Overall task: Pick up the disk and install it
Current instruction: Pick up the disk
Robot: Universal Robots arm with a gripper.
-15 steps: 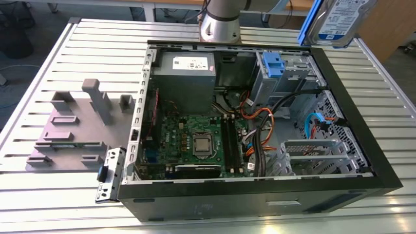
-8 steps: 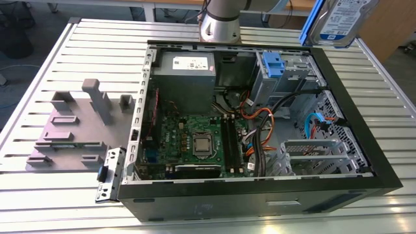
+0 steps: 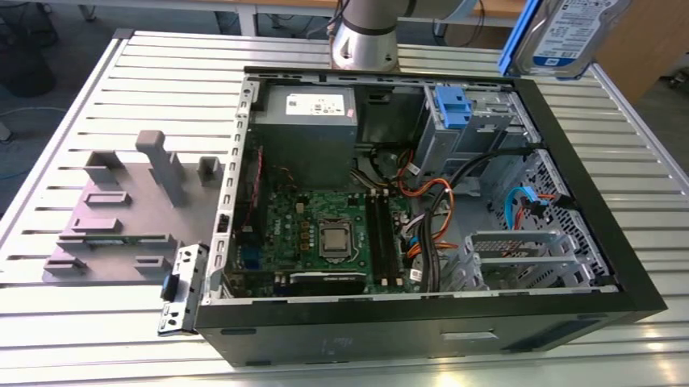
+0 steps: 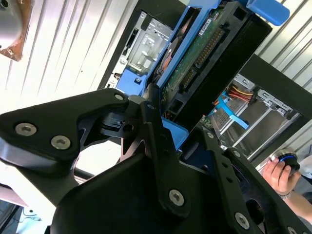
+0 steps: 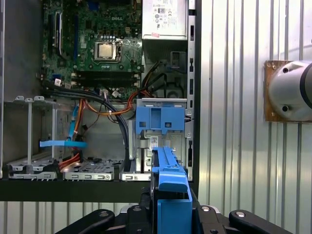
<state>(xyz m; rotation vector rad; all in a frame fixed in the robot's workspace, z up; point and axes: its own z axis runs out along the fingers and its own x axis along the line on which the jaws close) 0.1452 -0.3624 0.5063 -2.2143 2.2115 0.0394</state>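
First wrist view: disk (image 5: 170, 187) in gripper (image 5: 170, 217).
Fingers closed on the disk's blue carrier, disk edge-on between them; open computer case (image 5: 97, 190) and blue-latched drive cage (image 5: 161, 122) beyond gripper, apart.

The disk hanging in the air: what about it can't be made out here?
- Exterior view: the disk has its top cut off by the picture's edge.
- First wrist view: it is edge-on, so its label is hidden.
- Second wrist view: the gripper's black links cover its near end.
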